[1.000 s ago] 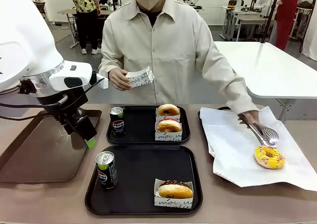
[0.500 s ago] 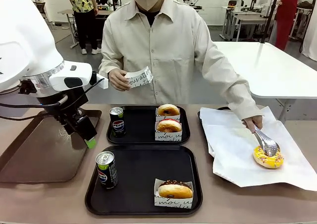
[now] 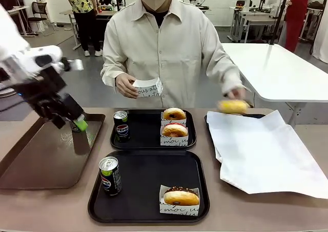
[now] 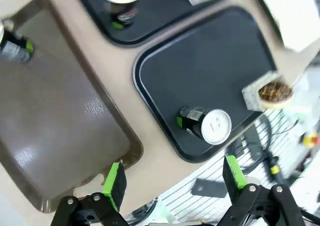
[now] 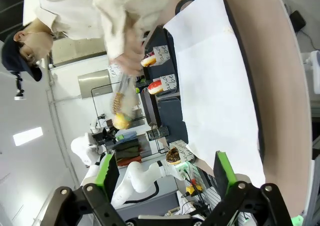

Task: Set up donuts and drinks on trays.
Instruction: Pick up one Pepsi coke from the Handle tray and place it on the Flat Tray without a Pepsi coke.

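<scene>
Step in hand, as I read it: the person was carrying the yellow donut (image 3: 233, 106) over from the white paper sheet (image 3: 261, 152) toward the open paper sleeve (image 3: 148, 87) held in the other hand; the donut was blurred in mid-air, above the sheet's far edge. To do it well: keep the sleeve mouth wide and level, slide the donut in icing-up, then set it on the near tray (image 3: 148, 186), which looked one donut short: it held one can (image 3: 110, 175) at its left and one sleeved chocolate donut (image 3: 180, 197) at front right. The far tray (image 3: 152, 129) carried a can (image 3: 121, 124) and two sleeved donuts (image 3: 174, 123). Left gripper (image 3: 78, 124) hovered over the brown tray (image 3: 46, 155), jaws wide, holding and touching nothing. Right gripper (image 5: 166, 173) likewise spread wide, empty, well clear of the sheet.
</scene>
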{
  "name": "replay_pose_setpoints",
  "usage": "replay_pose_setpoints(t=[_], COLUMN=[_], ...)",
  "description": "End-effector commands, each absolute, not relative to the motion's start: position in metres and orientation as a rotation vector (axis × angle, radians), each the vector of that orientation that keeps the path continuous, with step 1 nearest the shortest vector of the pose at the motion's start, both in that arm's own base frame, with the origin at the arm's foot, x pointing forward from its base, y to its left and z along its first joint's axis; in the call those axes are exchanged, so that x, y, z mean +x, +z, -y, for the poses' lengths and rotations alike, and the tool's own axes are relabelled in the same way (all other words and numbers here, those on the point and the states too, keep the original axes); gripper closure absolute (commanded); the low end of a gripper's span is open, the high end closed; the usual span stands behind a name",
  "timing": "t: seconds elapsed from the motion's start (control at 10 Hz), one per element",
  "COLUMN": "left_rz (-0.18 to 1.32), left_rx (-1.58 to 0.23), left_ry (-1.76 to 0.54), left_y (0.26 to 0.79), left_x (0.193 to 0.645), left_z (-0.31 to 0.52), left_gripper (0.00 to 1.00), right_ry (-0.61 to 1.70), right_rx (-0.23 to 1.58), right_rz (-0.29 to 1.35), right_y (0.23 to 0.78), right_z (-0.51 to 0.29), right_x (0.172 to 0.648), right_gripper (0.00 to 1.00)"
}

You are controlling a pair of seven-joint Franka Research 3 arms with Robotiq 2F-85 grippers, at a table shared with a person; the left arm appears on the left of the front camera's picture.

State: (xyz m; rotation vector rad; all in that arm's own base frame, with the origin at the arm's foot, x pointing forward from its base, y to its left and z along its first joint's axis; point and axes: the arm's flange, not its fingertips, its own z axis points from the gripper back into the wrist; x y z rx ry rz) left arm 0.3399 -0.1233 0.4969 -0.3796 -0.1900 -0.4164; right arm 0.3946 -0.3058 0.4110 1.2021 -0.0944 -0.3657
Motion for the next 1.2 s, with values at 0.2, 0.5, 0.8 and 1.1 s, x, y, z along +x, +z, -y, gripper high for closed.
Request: replay_pose_setpoints(t=[0.2, 0.5, 0.8, 1.1], left_rz=[0.151, 0.149, 0.147, 0.180], left_rx=[-0.786, -0.841, -0.799, -0.852], left_ry=[-0.136, -0.065, -0.074, -0.032], left_y=[0.452, 0.443, 0.446, 0.450], left_x=[0.379, 0.375, 0.380, 0.381], left_z=[0.035, 0.009, 0.011, 0.007], left_gripper=[0.00, 0.00, 0.00, 0.00], right_ry=[-0.360, -0.360, -0.360, -0.360], right_rx=[1.218, 1.218, 1.218, 1.218], right_rz=[0.110, 0.110, 0.110, 0.110], right_y=[0.412, 0.412, 0.412, 0.412], right_z=[0.305, 0.305, 0.305, 0.305], right_x=[0.396, 0.396, 0.396, 0.396], right_gripper=[0.00, 0.00, 0.00, 0.00])
